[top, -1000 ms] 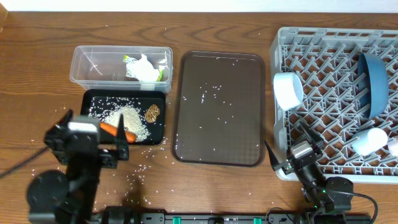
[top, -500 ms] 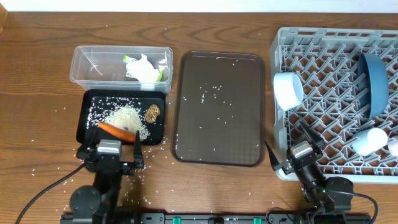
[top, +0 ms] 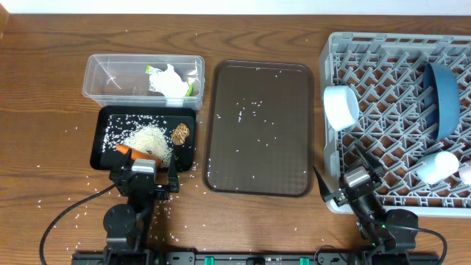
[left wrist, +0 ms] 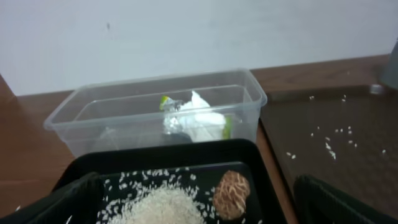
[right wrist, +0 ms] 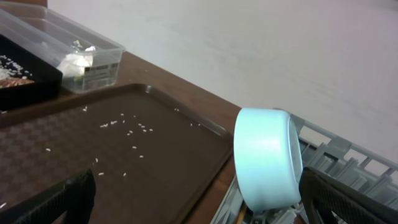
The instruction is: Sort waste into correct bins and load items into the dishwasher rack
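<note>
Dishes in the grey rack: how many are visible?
4: a pale bowl at the rack's left edge, a dark-blue dish upper right, a small pale cup lower right, a second cup beside it, cut by the frame. Others may be hidden.

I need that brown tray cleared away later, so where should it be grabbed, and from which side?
Pinch the tray by the raised rim, midway along its near short edge, coming in low from the robot's side. It lies flat on the table, so probably only the upturned lip offers a hold. Keep it level: rice grains lie loose on it.
</note>
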